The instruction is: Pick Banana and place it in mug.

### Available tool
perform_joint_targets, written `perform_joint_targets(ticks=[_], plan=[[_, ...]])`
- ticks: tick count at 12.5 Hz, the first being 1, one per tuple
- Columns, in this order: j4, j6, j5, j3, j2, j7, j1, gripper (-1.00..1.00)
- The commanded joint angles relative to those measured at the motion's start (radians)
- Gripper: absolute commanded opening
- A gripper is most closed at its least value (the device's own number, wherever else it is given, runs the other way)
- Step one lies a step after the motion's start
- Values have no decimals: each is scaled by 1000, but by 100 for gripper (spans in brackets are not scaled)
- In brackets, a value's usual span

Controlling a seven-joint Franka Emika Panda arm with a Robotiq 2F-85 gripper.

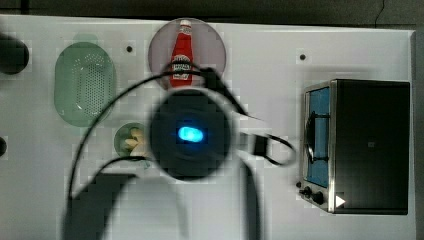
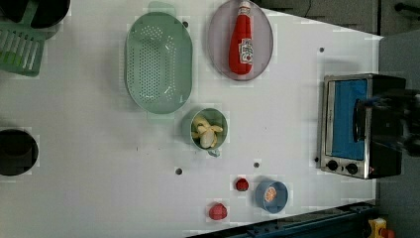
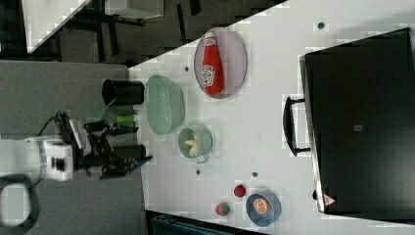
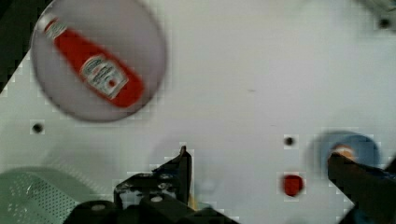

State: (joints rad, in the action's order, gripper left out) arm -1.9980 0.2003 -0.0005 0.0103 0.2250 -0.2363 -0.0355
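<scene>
With the banana [image 2: 206,133] already lying in the mug [image 2: 209,128], you did well to keep the pincer [image 4: 261,172] spread and empty — moving sideways, clear of the rim.

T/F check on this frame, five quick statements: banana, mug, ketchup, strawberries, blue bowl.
1. The banana lies inside the mug. True.
2. The ketchup bottle stands upright on the table. False: it lies flat on the oval plate.
3. Two strawberries sit on the table near the blue bowl. True.
4. The blue bowl is empty. False: it holds an orange slice.
5. The mug sits inside the colander. False: it stands on the table beside the colander.
</scene>
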Motion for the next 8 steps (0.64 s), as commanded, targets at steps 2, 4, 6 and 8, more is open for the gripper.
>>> perform_joint_targets(ticks=[2, 4, 6, 8], plan=[[58, -107, -10, -79, 59, 43, 25, 100], [65, -144, -10, -87, 59, 70, 25, 100], [65, -140, -10, -84, 45, 73, 25, 100], [66, -127, -10, -83, 35, 73, 24, 100]])
